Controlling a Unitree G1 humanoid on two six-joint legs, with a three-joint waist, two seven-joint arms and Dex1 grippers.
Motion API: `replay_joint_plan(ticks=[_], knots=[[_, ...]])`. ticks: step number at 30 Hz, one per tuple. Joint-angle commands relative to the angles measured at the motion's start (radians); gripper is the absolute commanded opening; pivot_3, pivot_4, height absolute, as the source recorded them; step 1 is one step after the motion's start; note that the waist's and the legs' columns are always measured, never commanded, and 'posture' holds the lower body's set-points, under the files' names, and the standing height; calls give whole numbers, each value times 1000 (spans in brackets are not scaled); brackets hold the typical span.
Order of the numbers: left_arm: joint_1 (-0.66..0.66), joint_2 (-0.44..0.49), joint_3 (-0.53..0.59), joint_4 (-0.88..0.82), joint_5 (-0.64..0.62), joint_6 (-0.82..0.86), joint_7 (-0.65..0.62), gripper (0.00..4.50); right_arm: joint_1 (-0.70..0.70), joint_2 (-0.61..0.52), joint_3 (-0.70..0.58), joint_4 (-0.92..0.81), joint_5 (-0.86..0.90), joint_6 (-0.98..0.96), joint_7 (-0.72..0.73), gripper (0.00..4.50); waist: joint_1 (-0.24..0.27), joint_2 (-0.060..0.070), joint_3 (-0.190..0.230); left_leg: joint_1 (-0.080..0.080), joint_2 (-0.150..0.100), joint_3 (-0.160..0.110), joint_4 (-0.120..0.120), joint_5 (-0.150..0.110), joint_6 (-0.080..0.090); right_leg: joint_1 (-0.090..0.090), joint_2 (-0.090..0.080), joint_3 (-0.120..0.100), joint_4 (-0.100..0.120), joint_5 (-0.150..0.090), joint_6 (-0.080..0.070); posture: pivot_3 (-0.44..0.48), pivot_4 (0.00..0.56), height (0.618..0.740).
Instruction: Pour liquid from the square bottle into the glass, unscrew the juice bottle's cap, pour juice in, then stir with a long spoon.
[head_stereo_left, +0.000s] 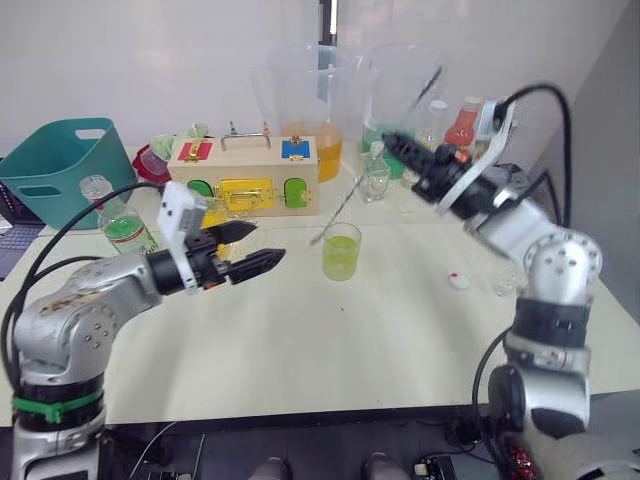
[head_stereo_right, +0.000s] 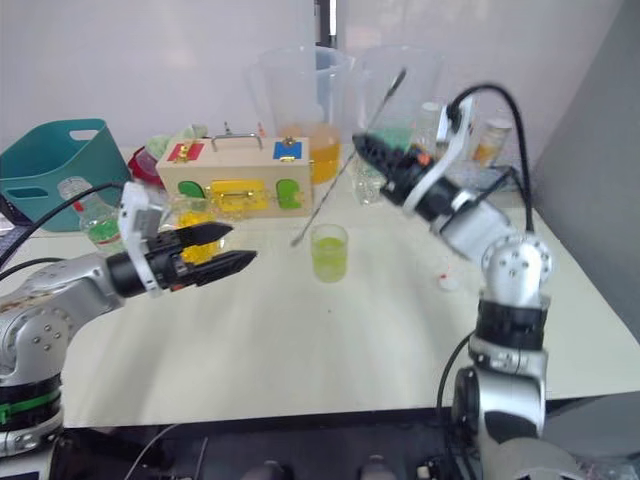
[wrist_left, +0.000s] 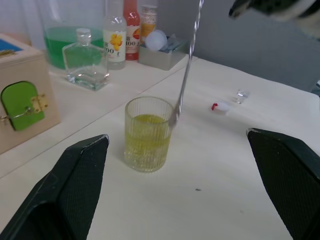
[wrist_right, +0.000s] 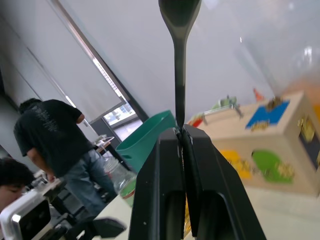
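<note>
The ribbed clear glass tumbler (head_stereo_left: 341, 251), partly filled with yellow-green liquid, stands on the pale tabletop (head_stereo_left: 330, 350) near its middle; a long thin metal spoon (wrist_left: 186, 70) slants up beside it, its lower end hanging in the air outside the glass and its upper part running toward the right gripper (wrist_right: 180, 131); the right gripper's two black fingers are pressed together on the spoon's handle, as the right wrist view shows, with the flat end of the handle sticking out past the fingertips; this gripper is raised above the table behind and to the right of the glass; the left gripper (head_stereo_left: 252, 250) hovers low over the table just left of the glass, its two black fingers spread apart and holding nothing; behind the glass stands the clear square glass bottle (wrist_left: 88, 61) with a stopper, nearly empty, and near it a small juice bottle with an orange-fruit label (wrist_left: 115, 41), beside a red bottle (wrist_left: 131, 29); a tiny white cap with a red mark (wrist_left: 220, 106) lies on the table to the right of the glass, apart from it; a wooden box with coloured latched doors (head_stereo_left: 246, 176) sits behind the left gripper, a teal plastic basket (head_stereo_left: 55, 165) at the far left, and two large clear jugs, one with orange liquid (head_stereo_left: 303, 100) and one with green (head_stereo_left: 405, 90), stand at the back; a person in a dark shirt (wrist_right: 55, 145) appears in the right wrist view.
</note>
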Motion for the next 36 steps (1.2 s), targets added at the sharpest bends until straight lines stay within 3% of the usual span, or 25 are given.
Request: replay_joint_plan(ticks=[1,5,11,25,36], knots=[[53,18,47,-52,-13,-43,-2,4483,-101,-45,69,89,-144,-98,159,0,0,0,0,0,0,0,0,0,0,0,0,0,0,0,0,0,150,740],[146,12,50,-106,-15,-58,15,4483,-182,-82,180,207,-321,-194,316,0,1,0,0,0,0,0,0,0,0,0,0,0,-1,0,0,0,150,740],[240,1,32,-183,-17,-80,36,4483,-168,-89,245,255,-461,-258,438,0,5,0,0,-6,0,0,0,0,-1,-7,-1,1,0,0,0,0,150,740],[273,23,-31,-191,-8,-105,23,4483,-53,-69,309,194,-647,-338,507,0,0,0,0,-7,1,0,0,1,-1,-8,0,1,1,1,-1,0,150,740],[255,28,-57,-174,15,-116,21,4483,-18,-33,300,141,-646,-285,534,0,3,0,0,-6,0,0,0,1,-1,-7,0,1,1,1,-1,0,150,740]])
